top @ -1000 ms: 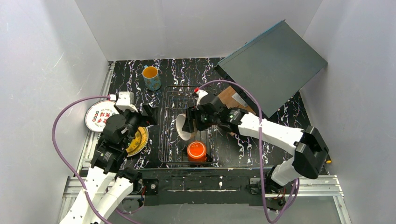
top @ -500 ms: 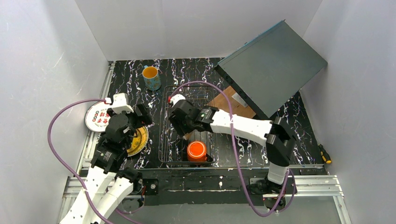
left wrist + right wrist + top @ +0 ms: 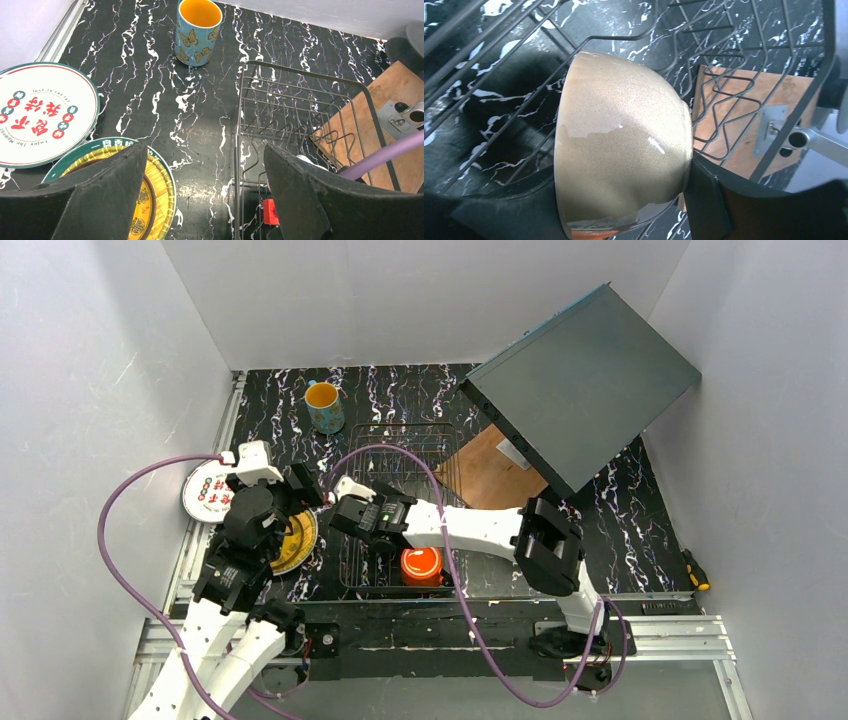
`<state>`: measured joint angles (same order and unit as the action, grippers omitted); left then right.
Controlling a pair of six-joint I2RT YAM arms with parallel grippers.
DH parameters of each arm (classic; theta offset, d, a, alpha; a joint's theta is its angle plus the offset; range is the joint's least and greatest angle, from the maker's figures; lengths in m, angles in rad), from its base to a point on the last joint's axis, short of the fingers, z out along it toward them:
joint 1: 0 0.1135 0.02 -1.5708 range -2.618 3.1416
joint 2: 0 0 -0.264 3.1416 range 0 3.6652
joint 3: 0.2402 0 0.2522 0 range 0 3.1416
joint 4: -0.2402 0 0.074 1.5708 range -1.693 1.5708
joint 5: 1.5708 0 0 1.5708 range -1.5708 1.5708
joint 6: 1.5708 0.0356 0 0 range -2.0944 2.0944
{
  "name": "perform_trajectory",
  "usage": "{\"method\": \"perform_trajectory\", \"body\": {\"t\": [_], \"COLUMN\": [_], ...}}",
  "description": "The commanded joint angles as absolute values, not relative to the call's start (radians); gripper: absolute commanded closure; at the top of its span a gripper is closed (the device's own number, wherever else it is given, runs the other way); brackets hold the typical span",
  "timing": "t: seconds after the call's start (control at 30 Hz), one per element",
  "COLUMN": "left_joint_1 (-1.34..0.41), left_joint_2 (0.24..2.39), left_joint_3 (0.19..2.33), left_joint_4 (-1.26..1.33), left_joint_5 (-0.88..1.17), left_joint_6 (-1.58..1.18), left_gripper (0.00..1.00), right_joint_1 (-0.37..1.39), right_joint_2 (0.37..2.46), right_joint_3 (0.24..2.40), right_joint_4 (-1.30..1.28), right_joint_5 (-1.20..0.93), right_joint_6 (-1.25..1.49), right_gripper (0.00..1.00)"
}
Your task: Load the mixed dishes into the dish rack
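My right gripper (image 3: 624, 200) is shut on the white-and-tan bowl (image 3: 624, 145), held on its side low among the wires of the dish rack (image 3: 744, 85). From above, the right gripper (image 3: 385, 540) is over the rack's (image 3: 400, 440) near left part and hides the bowl. The orange mug (image 3: 421, 563) stands in the rack's near end. My left gripper (image 3: 205, 200) is open and empty, above the table between the yellow ornate plate (image 3: 150, 195) and the rack (image 3: 300, 105). The white plate with coloured marks (image 3: 42, 114) lies to the left. The blue patterned mug (image 3: 198, 31) stands beyond.
The brown wooden board (image 3: 490, 475) lies right of the rack under the large grey slanted panel (image 3: 585, 380). A purple cable (image 3: 400, 455) arcs over the rack. The two arms are close together at the rack's left edge. White walls enclose the table.
My right arm has turned its gripper and lowered the bowl over about the same part of the rack. The left gripper has shifted slightly left.
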<state>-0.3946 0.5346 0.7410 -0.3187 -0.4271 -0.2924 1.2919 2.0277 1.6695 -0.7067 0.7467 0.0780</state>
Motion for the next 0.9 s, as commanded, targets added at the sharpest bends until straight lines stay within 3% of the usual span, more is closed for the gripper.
{"method": "perform_trajectory", "body": {"t": [0.0, 0.17, 0.27, 0.33, 0.6, 0.67, 0.87], "left_joint_1": [-0.389, -0.387, -0.385, -0.385, -0.383, -0.383, -0.382], "left_joint_2": [0.528, 0.533, 0.534, 0.533, 0.541, 0.538, 0.547], "left_joint_3": [0.751, 0.752, 0.751, 0.751, 0.755, 0.755, 0.755], "left_joint_4": [-0.315, -0.313, -0.314, -0.314, -0.317, -0.318, -0.317], "left_joint_5": [-0.456, -0.449, -0.451, -0.45, -0.446, -0.445, -0.445], "left_joint_6": [-0.301, -0.302, -0.302, -0.302, -0.302, -0.301, -0.299], "left_gripper": [0.15, 0.15, 0.15, 0.15, 0.15, 0.16, 0.16], "right_joint_1": [1.294, 1.301, 1.312, 1.319, 1.325, 1.327, 1.331], "right_joint_2": [2.04, 2.061, 2.07, 2.066, 2.022, 2.007, 1.975], "right_joint_3": [1.731, 1.733, 1.742, 1.74, 1.71, 1.689, 1.682], "right_joint_4": [-0.739, -0.75, -0.77, -0.77, -0.765, -0.743, -0.742], "right_joint_5": [0.909, 0.9, 0.888, 0.872, 0.771, 0.748, 0.711], "right_joint_6": [0.021, 0.011, 0.01, 0.008, 0.003, -0.025, -0.045], "right_gripper": [0.99, 0.98, 0.65, 0.51, 0.09, 0.02, 0.02]}}
